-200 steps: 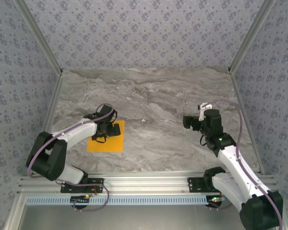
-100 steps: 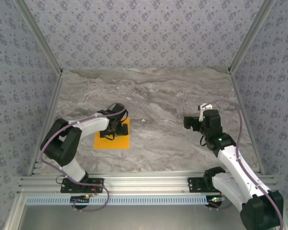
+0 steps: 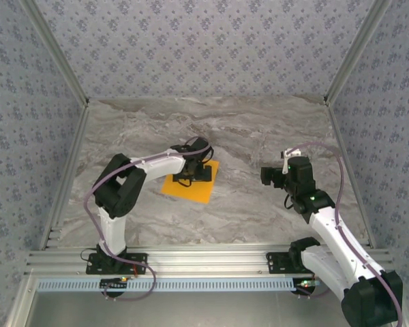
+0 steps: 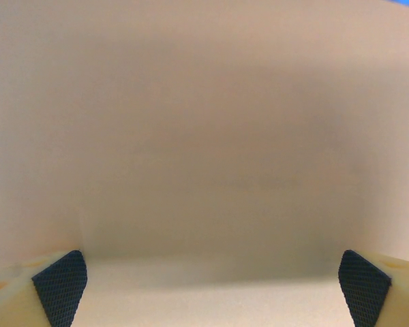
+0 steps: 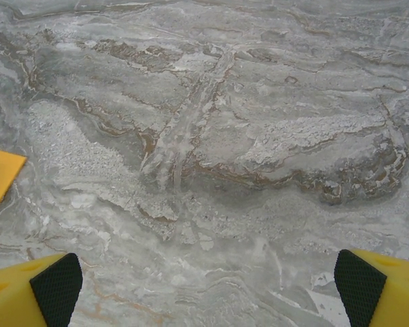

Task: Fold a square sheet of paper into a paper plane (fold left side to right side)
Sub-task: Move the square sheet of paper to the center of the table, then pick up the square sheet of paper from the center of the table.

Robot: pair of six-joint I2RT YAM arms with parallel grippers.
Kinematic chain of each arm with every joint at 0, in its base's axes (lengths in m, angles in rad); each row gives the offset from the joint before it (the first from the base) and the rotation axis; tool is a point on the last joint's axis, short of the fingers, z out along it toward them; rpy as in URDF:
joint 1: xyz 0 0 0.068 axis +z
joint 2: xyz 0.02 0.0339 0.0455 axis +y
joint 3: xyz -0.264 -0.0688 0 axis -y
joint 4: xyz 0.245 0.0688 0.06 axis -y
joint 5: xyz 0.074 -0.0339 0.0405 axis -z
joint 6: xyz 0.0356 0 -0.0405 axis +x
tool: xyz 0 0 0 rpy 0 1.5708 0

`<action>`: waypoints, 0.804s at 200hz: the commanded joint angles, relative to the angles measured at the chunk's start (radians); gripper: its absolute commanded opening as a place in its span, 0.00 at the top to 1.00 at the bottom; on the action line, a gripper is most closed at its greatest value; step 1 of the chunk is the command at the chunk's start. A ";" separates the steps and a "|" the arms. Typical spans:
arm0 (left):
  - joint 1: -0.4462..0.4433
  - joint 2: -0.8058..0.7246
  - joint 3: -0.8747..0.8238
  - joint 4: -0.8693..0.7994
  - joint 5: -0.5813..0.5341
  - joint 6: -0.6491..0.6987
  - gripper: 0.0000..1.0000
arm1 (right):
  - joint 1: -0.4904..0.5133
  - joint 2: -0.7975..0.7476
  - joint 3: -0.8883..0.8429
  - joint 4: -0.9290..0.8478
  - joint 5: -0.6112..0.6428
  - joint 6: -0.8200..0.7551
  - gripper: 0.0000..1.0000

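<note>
Two pads [image 4: 60,286] of the left gripper [image 3: 193,172] stand wide apart. They seem to press flat on the paper [image 3: 191,192] and grip nothing. The right gripper [image 3: 267,174] is wide open too, empty, over the bare table [image 3: 259,129]. The paper has slid from near the table's left edge to the middle and turned a bit. It is not folded yet, but I think both grippers can reach it now.

Robot lab test cell: marble-pattern desk [image 3: 259,129] boxed in by wallpapered panels [image 3: 204,48] on aluminium framing [image 3: 57,51]; left arm [image 3: 126,187] and right arm [image 3: 327,225] bolted to front rail [image 3: 211,257].
</note>
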 commanded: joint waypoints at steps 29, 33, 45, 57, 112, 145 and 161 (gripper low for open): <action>-0.018 0.036 0.010 0.091 0.195 -0.066 0.02 | 0.004 0.045 0.024 -0.038 -0.105 0.043 0.00; -0.017 0.027 0.007 0.089 0.197 -0.064 0.02 | 0.002 0.051 0.029 -0.037 -0.118 0.049 0.00; -0.002 -0.013 -0.009 0.093 0.205 -0.060 0.02 | 0.002 0.076 0.043 -0.025 -0.149 0.075 0.00; 0.022 -0.061 -0.042 0.109 0.219 -0.061 0.02 | 0.002 0.105 0.056 -0.004 -0.179 0.115 0.00; 0.178 -0.255 -0.270 0.260 0.414 -0.036 0.04 | 0.079 0.397 0.202 0.049 -0.271 0.229 0.00; 0.215 -0.261 -0.321 0.282 0.492 -0.010 0.08 | 0.191 0.641 0.379 -0.028 -0.129 0.295 0.00; 0.218 -0.253 -0.330 0.281 0.511 -0.002 0.10 | 0.225 0.749 0.452 -0.034 -0.121 0.319 0.00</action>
